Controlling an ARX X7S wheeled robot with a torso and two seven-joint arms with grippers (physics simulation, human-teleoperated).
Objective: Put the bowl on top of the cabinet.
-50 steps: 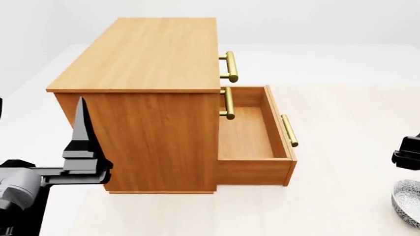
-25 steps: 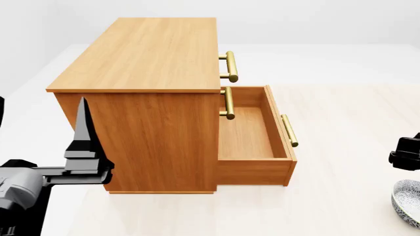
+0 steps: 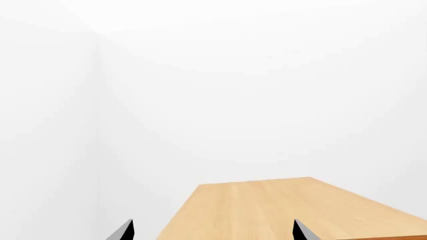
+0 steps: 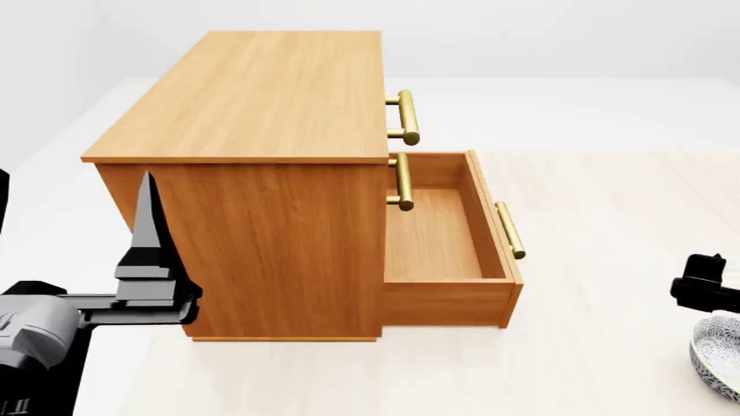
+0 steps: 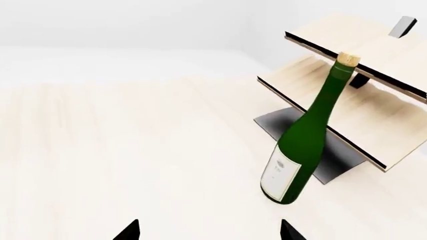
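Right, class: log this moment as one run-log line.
bowl: on table, ungrasped | cabinet: top bare, drawer open | left gripper: open | right gripper: open

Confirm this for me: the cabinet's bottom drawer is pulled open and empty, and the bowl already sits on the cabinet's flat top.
Not quite. The drawer of the cabinet is pulled open and empty, but the bowl is not on the flat top. The head view shows it down on the table at the right edge of the picture, just below the right gripper. The cabinet top is bare.
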